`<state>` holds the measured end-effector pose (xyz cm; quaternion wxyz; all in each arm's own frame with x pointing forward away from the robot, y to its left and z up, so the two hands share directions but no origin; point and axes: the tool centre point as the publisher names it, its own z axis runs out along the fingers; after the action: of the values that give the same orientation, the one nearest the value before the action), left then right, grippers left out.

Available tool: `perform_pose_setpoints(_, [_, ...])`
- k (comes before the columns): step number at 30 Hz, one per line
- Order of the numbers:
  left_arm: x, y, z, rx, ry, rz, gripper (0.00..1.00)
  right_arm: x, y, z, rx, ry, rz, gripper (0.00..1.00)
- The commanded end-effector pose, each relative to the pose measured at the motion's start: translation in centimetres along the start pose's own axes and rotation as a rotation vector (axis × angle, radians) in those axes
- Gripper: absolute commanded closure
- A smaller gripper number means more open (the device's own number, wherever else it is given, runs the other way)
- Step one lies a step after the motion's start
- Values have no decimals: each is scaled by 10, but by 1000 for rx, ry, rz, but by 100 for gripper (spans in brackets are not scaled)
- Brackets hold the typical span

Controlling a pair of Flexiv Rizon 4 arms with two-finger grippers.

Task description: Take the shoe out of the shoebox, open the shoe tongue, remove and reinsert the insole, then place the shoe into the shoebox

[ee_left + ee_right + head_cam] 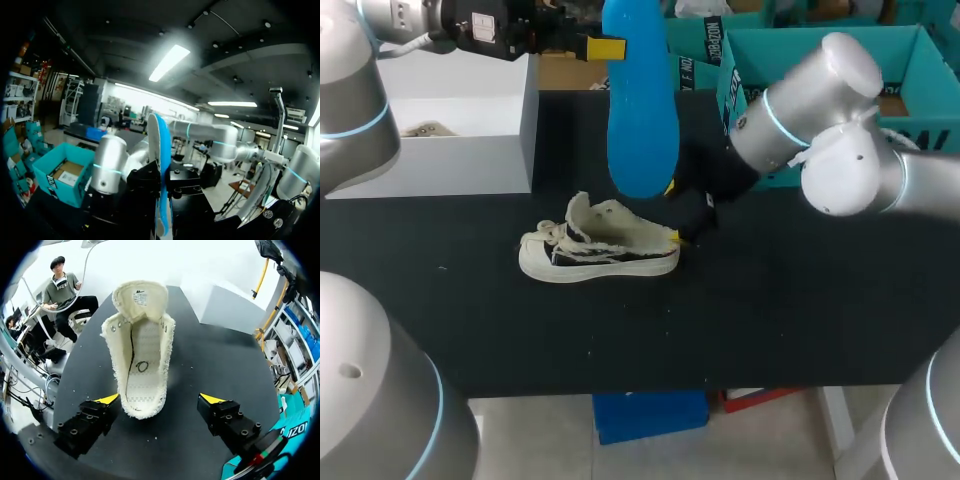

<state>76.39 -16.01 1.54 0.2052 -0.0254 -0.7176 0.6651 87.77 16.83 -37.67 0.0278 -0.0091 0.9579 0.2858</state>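
Left gripper [608, 47] clamped on upright blue foam insole [640, 110]. Right gripper [160, 399] fingers apart, cream canvas sneaker [142, 355] heel between them on black table [210, 365].

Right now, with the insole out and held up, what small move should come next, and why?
Probably shut the right hand on the sneaker at its heel to steady it: its fingers stand open on either side of the heel, and the left hand holds the blue insole above the sneaker, ready to go back in.
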Motion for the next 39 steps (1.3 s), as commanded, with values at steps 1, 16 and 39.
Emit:
perform_pose_setpoints(1, [0,1,1,1,-3,2,100,-11,13,-1,297,53,-2,2])
perform_pose_setpoints(16, [0,1,1,1,-3,2,100,-17,36,24,498,59,0,47])
perform_pose_setpoints(39, [0,1,1,1,-3,2,100,-10,69,68,501,72,19,40])
